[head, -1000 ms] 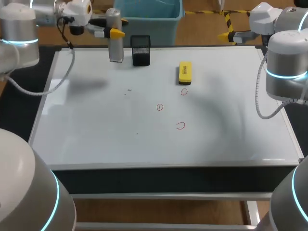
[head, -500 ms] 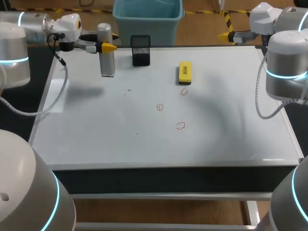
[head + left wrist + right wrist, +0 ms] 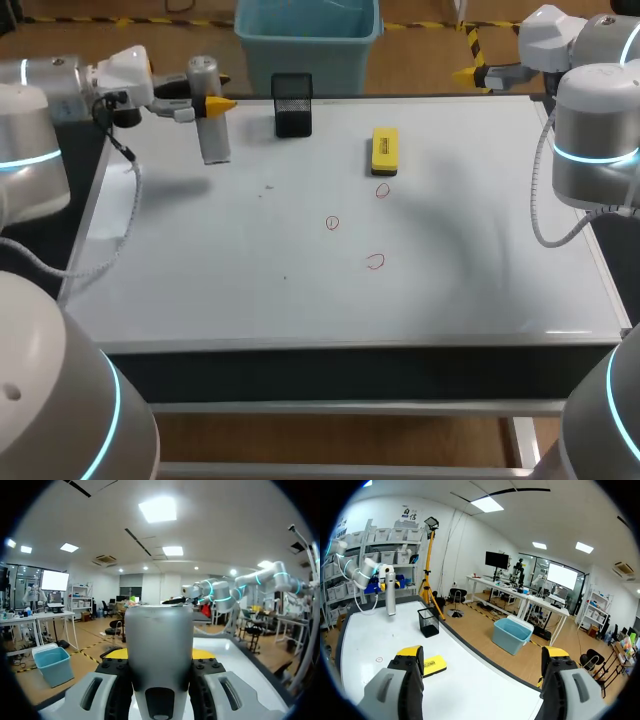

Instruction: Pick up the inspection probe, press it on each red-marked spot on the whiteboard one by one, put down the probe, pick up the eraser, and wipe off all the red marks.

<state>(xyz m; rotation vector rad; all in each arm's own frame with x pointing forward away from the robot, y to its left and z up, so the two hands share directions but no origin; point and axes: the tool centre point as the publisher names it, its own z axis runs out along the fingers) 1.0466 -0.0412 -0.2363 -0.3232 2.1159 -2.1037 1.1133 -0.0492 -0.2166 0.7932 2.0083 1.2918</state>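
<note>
My left gripper (image 3: 208, 92) pinches the probe (image 3: 214, 138) by its upper half, left of the cup (image 3: 292, 103) | looks stiff, smooth, probably slippery.

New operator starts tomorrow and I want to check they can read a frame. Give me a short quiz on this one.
1. True or false: the left claw is shut on the probe.
2. How many red marks are on the whiteboard?
3. The right claw is: A) open, holding nothing; B) shut on the probe; C) pressed flat on the whiteboard.
Key: 1 true; 2 three; 3 A.
</note>
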